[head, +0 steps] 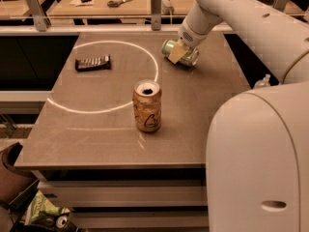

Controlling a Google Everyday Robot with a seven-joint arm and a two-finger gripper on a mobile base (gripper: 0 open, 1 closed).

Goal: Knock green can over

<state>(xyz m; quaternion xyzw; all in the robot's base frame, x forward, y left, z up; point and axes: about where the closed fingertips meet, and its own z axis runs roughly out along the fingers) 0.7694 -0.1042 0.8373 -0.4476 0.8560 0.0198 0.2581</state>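
The green can (170,48) lies on its side at the back right of the brown table (96,134), its silver end facing right. My gripper (179,53) is right over the can's middle, with a tan finger pad (176,53) against its side. An orange-tan can (147,106) with dark script stands upright in the middle of the table, well in front of the gripper.
A dark flat snack bar (92,62) lies at the left inside a white circle of light. My white arm and base (260,144) fill the right side. Behind the table is a bench with scissors (118,3). A bag and a bin sit on the floor at lower left.
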